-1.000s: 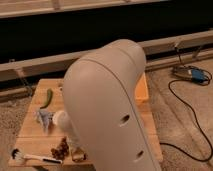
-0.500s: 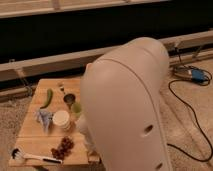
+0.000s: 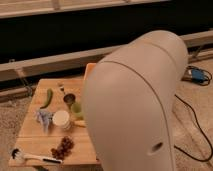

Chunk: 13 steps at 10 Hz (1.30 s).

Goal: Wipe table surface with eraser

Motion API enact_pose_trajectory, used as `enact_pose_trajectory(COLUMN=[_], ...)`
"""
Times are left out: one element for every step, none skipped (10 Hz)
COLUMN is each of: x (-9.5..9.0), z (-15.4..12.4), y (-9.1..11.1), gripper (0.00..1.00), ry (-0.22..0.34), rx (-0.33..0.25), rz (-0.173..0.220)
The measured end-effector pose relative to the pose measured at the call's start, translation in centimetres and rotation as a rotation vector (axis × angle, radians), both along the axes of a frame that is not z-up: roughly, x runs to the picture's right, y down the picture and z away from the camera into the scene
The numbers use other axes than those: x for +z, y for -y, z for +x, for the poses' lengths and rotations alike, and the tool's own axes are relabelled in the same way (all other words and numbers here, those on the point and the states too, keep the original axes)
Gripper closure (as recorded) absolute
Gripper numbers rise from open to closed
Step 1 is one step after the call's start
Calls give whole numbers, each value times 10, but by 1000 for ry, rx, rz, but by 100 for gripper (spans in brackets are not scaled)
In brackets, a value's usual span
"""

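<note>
Robot arm housing [image 3: 132, 105] fills right of view, hiding gripper (not in view, so finger state can't be told). Table surface [image 3: 35, 137] lower left, cluttered: green pepper [image 3: 47, 97], white cup [image 3: 62, 120], grapes [image 3: 62, 147], brush [image 3: 32, 157], crumpled cloth [image 3: 43, 119]. No eraser visible; wiping apparently not started, all left.

On the table surface [image 3: 30, 134]: pepper [image 3: 47, 97] far left, cup [image 3: 62, 120] centre, grapes [image 3: 62, 147] and brush [image 3: 30, 157] nearest; arm [image 3: 135, 105] covered the right side, gripper hidden.
</note>
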State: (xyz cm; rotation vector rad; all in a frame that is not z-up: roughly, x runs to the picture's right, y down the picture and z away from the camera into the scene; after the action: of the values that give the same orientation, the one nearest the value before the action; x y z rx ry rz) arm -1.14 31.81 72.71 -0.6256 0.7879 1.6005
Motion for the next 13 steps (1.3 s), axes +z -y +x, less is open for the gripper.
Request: enact_pose_trajectory(x=[3,8,13,20,23,26,32,34,37,38,39,40,41], z=[-11,-27,-43,-63,-70,-77,-86,-89,-91,-90,-87,-84,-79], y=[-2,-2,-3,-3,-2,1,7,11,16,19,21,25,27], gripper=[100,100,100,100,100,100,100,100,100,100,99,97,97], ry=[26,61,92,133,156,180,213,235,275,301,328,359,376], rx=[-27,-61,-89,-119,-131,-143,-143,-140,-121,-106,-88,-63,-45], rz=[-12,-27,-39,-52,-55,-53,-40,-33,-22,-16,-7,5,13])
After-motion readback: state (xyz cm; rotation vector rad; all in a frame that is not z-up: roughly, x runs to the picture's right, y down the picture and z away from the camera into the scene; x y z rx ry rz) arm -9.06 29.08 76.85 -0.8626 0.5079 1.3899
